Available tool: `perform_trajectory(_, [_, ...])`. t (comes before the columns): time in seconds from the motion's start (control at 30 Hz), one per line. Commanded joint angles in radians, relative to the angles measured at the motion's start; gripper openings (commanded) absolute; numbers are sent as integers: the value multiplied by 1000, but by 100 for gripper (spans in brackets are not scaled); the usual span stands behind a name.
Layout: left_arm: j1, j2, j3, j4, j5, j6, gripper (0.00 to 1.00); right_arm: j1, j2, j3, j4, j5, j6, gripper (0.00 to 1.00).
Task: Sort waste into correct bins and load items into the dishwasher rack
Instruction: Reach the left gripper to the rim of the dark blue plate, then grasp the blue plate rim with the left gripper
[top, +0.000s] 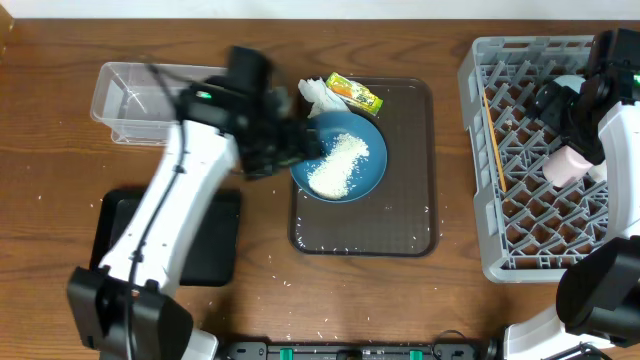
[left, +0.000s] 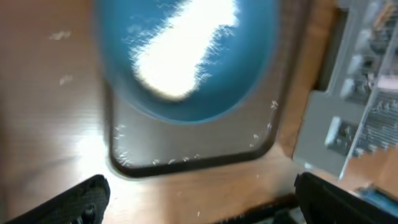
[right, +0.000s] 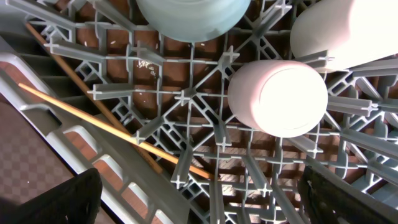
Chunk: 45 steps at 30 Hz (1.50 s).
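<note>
The dark blue plate with a heap of white rice sits on the brown serving tray. The napkin and yellow-green wrapper lie at the tray's far edge. My left gripper is open and empty at the plate's left rim; the left wrist view shows the plate, the rice and the gripper. My right gripper hovers open over the grey rack. The right wrist view shows the gripper, pink cup, light blue bowl, white cup and chopsticks.
The clear tub stands at the far left and the black tray lies near the front left, partly under my left arm. Loose rice grains are scattered on the wooden table in front of the brown tray. The chopsticks lie along the rack's left side.
</note>
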<state>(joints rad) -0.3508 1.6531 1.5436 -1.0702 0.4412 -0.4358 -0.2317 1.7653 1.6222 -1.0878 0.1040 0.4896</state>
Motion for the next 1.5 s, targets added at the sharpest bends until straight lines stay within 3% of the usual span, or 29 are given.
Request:
perform_trajectory(0.0, [-72, -13, -2, 48, -92, 25, 98, -11, 0, 12, -1, 0, 11, 99])
perform_trajectory(0.37, [-273, 56, -3, 198, -180, 98, 98, -11, 0, 12, -1, 0, 11, 99])
perform_trajectory(0.57, [-358, 155, -3, 186, -229, 338, 93, -11, 0, 12, -1, 0, 11, 99])
perform_trajectory(0.7, [-409, 220, -3, 185, -230, 427, 100, -11, 0, 12, -1, 0, 11, 99])
perform_trajectory(0.8, [-440, 257, -3, 201, -280, 432, 100, -11, 0, 12, -1, 0, 11, 99])
perform_trajectory(1.0, [-487, 333, -3, 232, -547, 382, 100, -11, 0, 12, -1, 0, 11, 99])
perform_trajectory(1.47, [-486, 422, -3, 356, -563, 349, 84, -11, 0, 12, -1, 0, 11, 99])
